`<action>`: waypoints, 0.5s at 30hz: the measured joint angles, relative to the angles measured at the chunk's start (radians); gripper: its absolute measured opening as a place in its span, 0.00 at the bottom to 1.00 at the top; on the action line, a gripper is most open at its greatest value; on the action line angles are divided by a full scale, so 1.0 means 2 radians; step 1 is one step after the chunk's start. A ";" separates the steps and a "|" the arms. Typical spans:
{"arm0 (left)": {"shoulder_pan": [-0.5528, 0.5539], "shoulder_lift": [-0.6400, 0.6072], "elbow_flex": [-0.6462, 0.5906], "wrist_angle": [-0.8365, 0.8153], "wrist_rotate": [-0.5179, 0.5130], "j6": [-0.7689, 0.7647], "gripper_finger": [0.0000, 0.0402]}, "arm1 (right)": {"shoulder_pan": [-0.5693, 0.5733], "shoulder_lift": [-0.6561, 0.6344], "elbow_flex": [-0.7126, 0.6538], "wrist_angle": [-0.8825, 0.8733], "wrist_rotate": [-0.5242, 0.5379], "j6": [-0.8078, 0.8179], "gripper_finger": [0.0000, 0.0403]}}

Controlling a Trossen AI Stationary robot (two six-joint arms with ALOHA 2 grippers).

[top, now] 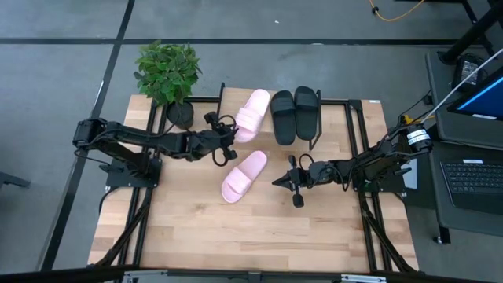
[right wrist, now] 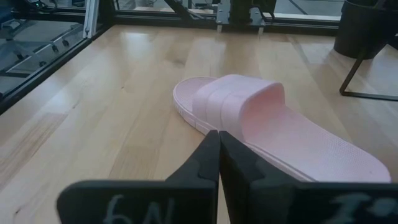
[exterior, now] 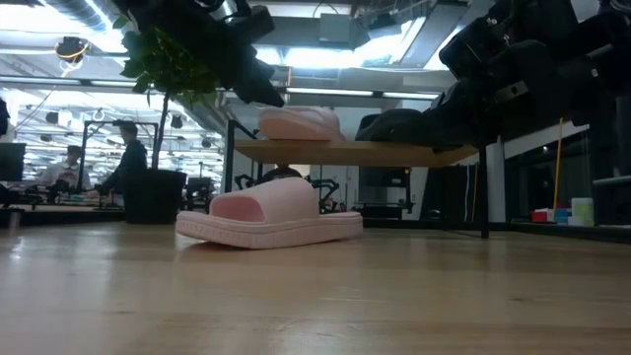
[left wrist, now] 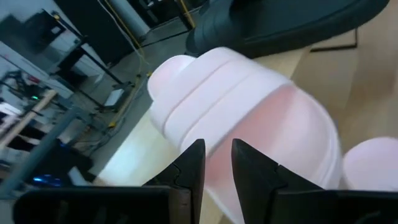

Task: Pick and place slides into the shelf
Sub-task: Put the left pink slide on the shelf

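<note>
Shelf (top: 357,106) stands at the far side of the table (top: 189,236), light plank top on thin black legs; all positions below are referred to it. On its top: two black slides (top: 294,115) side by side, touching each other, and one pink slide (top: 251,115) just beside them on the side nearer the potted plant (top: 167,72), lying at a slant. In the low view this pink slide (exterior: 299,123) rests on the plank (exterior: 355,152) with the black pair (exterior: 399,125) next to it. Left gripper (top: 228,135) is at the toe end of the pink slide on the shelf, over the shelf's near edge. Left wrist view: its fingers (left wrist: 191,168) stand a little apart, a narrow gap between them, with the sandal's pink edge (left wrist: 242,130) right in front of the tips; whether they pinch that edge or merely stand at it cannot be told from the frames. Second pink slide (top: 244,175) lies flat on the table in front of the shelf, strap up, apart from the shelf legs; in the low view it (exterior: 268,218) sits on the wood below and ahead of the plank. Right gripper (top: 288,181) is low over the table, in front of the shelf, near this second pink slide but clear of it. Right wrist view: its fingers (right wrist: 205,163) are pressed together with nothing between them, pointing at the sandal (right wrist: 267,124).
</note>
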 joint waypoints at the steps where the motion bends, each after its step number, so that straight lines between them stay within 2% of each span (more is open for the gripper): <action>1: -0.001 0.000 0.000 -0.002 -0.004 0.005 0.18 | 0.000 0.000 0.000 0.000 0.000 0.000 0.02; 15: -0.003 0.000 0.000 -0.034 -0.016 0.008 0.18 | 0.000 0.000 0.000 -0.001 0.000 -0.001 0.02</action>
